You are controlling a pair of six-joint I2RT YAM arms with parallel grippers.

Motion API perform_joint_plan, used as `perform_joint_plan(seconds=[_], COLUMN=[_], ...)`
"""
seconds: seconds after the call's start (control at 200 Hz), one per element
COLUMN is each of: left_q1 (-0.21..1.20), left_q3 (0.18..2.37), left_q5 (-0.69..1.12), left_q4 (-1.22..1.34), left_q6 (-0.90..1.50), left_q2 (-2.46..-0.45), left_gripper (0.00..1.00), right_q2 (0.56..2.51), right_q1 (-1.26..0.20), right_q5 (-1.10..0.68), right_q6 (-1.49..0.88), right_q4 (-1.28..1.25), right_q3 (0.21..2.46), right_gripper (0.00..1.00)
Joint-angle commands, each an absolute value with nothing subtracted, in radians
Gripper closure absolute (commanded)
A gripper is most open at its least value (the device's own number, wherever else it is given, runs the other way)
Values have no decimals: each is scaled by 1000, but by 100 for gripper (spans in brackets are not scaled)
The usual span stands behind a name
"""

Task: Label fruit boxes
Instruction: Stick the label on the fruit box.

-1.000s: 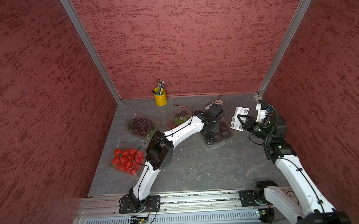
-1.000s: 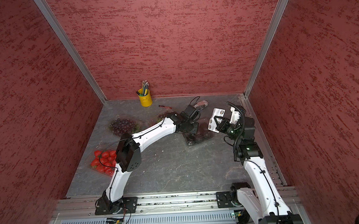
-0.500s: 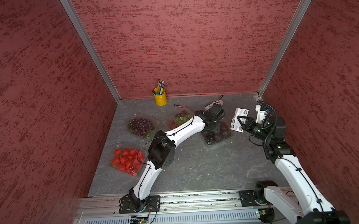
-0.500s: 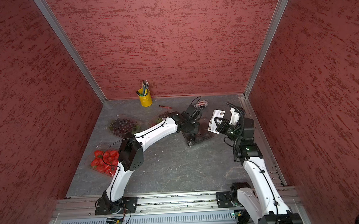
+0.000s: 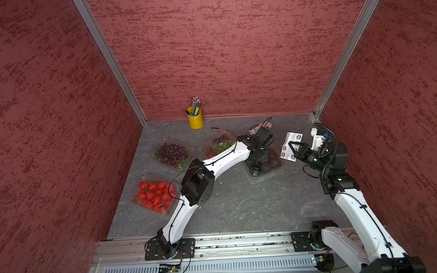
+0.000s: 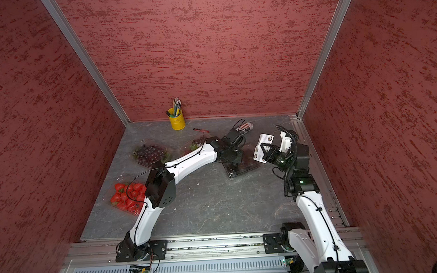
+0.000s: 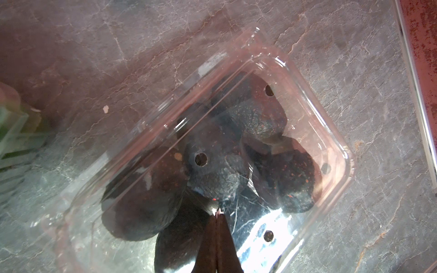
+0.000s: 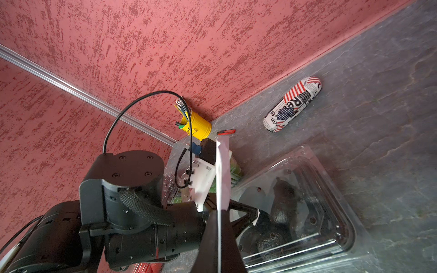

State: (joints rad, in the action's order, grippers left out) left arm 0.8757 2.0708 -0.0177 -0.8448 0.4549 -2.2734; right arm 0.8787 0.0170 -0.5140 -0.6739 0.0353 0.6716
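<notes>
The dark-fruit box (image 7: 260, 113) sits cornerwise on the surface (image 5: 242, 200), and the coming move turns on it. The left arm (image 5: 229, 157) reaches over it, and its jaws, pressed together, point down at a slant at the clear lid near its middle. In the left wrist view the tips look to be touching the lid, with a tiny pale scrap at the very tip that I cannot make out. So the box lies directly under the left jaws, and that arm is the nearer one. Just beside the box, on the side away from the mixed grapes (image 5: 219, 145), the right jaws pinch the sticker sheet (image 5: 290, 144) by its edge, lifted off the surface. The dark grapes (image 5: 173, 153) and strawberries (image 5: 154, 194) lie well apart from the box, beyond the left arm. I judge the next move to be a label going onto this lid.
</notes>
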Motion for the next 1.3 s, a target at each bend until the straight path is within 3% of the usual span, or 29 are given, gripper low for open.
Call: perform_joint_plan(seconds=[0.0,0.351,0.551,0.977,1.292], left_q1=[883,890,891,891,881], left_q3=[2083,2082,2082,2079,2042], left_q5=[10,31,44,88,158], left_q4=[-829,-811,-799,-789,-742], left_q6=[461,463,456,465,496], left_q2=[-2283,-2283,-2281,-2302,-2305], left_gripper=[100,98,88,82,82], right_q2=[868,868,871,869,868], right_q1=[24,24,25,25,29], right_q5=[-523,-525,-526,-525,-520], right_q6=[-670,-672,-673,-670,-670], right_q4=[24,23,21,27,33], right_q3=[661,659,656,661,668], right_gripper=[100,100,100,100,100])
